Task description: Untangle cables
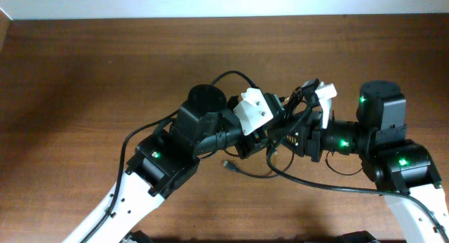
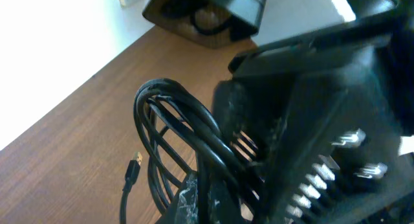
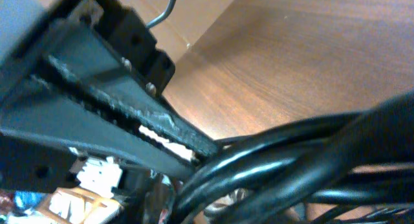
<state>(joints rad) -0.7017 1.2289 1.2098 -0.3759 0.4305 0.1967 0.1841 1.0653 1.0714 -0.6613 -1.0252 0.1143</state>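
The cables [image 1: 279, 146] are a bundle of thin black cords held above the brown table between my two grippers at mid-table. In the left wrist view the cables [image 2: 173, 123] show as a coil of several loops, with a small USB plug [image 2: 134, 167] hanging to the left. My left gripper [image 1: 265, 134] is shut on the bundle, with the cords crossing its finger [image 2: 206, 201]. My right gripper [image 1: 298, 134] faces it and is closing on the same bundle. Its view shows the cords [image 3: 291, 160] close up at the lower right, and a black gripper finger on the left.
One plug end [image 1: 228, 163] lies on the table below the left gripper. A loose cord [image 1: 330, 185] trails to the right under the right arm.
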